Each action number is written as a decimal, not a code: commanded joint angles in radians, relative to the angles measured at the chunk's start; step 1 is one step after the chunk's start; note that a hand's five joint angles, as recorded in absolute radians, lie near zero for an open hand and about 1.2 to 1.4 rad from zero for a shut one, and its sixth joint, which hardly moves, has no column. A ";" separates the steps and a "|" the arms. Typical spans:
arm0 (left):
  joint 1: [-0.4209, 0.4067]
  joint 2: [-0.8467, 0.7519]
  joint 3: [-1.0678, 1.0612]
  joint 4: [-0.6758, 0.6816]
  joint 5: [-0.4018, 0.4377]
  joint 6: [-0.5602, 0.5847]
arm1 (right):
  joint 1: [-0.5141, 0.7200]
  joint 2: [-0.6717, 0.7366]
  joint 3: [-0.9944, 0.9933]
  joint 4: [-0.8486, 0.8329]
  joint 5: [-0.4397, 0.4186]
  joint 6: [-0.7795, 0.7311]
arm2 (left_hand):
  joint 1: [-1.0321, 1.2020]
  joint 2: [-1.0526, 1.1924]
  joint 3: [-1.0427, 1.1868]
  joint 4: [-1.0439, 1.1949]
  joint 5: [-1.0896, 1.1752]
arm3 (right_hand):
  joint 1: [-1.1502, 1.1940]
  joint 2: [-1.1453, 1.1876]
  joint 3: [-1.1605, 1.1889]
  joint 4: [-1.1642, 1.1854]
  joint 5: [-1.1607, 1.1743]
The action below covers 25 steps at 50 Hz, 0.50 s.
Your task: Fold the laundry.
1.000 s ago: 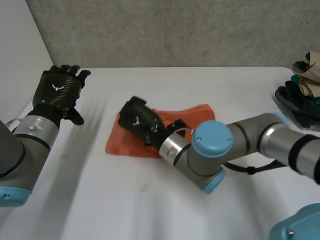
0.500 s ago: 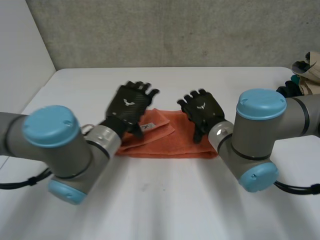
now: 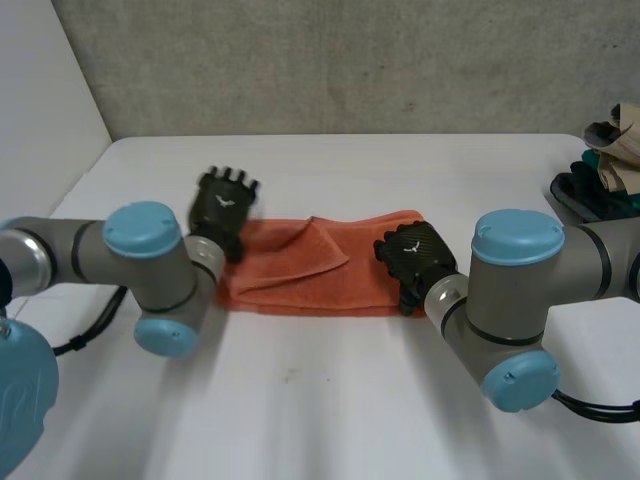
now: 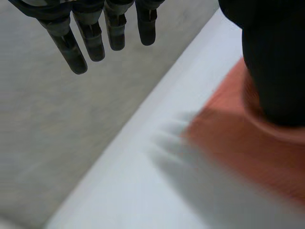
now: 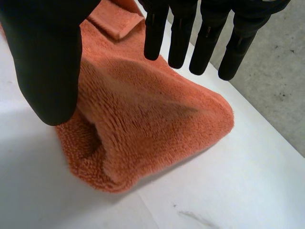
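Table (image 3: 330, 400): white, spans the head view from side to side and carries everything below.
Wall (image 3: 350, 60): grey and rough, rises straight behind the far table edge.
Right arm (image 3: 510, 290): grey with light-blue caps, comes in from the right and bends toward the table's middle.
Left arm (image 3: 150, 260): same build, comes in from the left, its elbow low over the table.
Towel (image 3: 320, 275): orange terry, lies flat at mid table as a long band running left to right between the two arms. A loose flap is folded over its left half, its corner pointing right. In the right wrist view the right end is bunched into a soft hump with a dark hollow below the thumb.
Pile (image 3: 605, 190): dark, teal and beige clothes heaped at the table's far right edge, well apart from the towel.
Left hand (image 3: 225, 200): black, at the towel's far left corner. Fingers (image 4: 90, 28) are straight and spread, pointing toward the wall, holding nothing. The thumb sits over the towel's end; contact cannot be told.
Right hand (image 3: 415, 255): black, on the towel's right end. Fingers (image 5: 205, 33) are straight and apart from the thumb, over the hump, not closed on it.
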 commanded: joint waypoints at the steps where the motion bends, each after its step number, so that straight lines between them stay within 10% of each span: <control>1: 0.056 0.012 -0.016 0.065 -0.105 0.098 | 0.000 0.000 0.014 -0.010 0.041 -0.014 | -0.011 -0.027 -0.033 -0.023 -0.044 | 0.130 0.144 0.126 0.125 0.121; 25: -0.133 0.183 -0.199 -0.068 0.166 -0.304 | 0.000 0.000 0.092 -0.120 0.051 -0.089 | 0.012 -0.004 -0.009 0.000 -0.021 | 0.411 0.425 0.407 0.406 0.402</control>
